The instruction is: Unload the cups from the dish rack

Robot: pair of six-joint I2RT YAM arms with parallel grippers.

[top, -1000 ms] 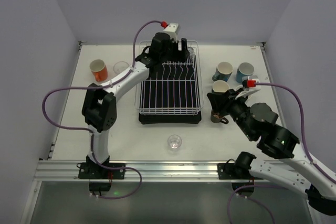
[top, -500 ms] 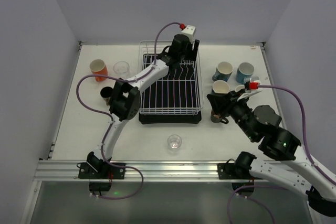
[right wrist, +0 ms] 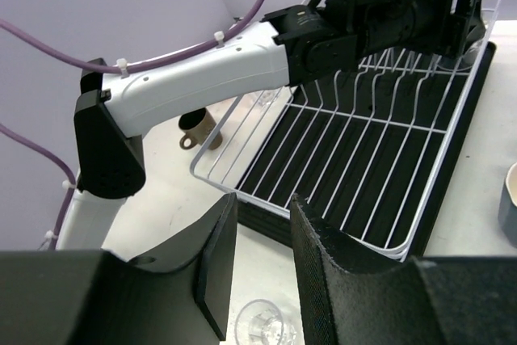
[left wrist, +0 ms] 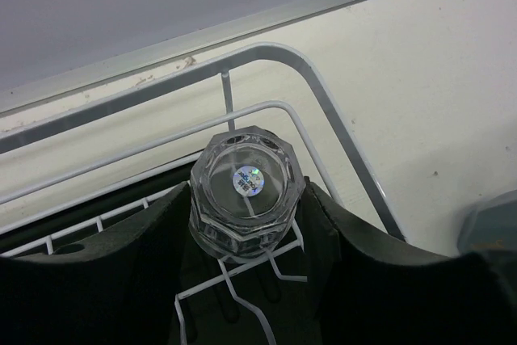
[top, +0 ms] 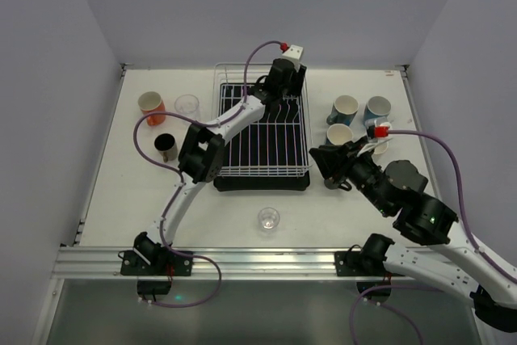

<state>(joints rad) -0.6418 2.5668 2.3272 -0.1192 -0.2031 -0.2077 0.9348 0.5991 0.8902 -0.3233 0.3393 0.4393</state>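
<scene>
The white wire dish rack [top: 262,169] on its black tray lies mid-table. My left gripper [top: 289,78] is over its far right corner. In the left wrist view the left gripper [left wrist: 249,199] is open, and its fingers [left wrist: 113,272] stand either side of an upside-down clear glass cup [left wrist: 246,179] on the prongs by the rack rim [left wrist: 323,94]. My right gripper [top: 317,157] hovers right of the rack, above a brown cup [top: 334,183]. In the right wrist view the right gripper [right wrist: 261,201] is open a little and empty over a clear glass [right wrist: 262,327].
An orange cup [top: 151,107], a clear glass [top: 187,105] and a black cup [top: 166,147] stand left of the rack. Four mugs [top: 343,108] [top: 376,111] [top: 339,134] stand on the right. A clear glass [top: 268,219] stands in front of the rack.
My left arm has swung right along the back of the rack to its far right corner, uncovering the black cup. My right gripper has shifted slightly left.
</scene>
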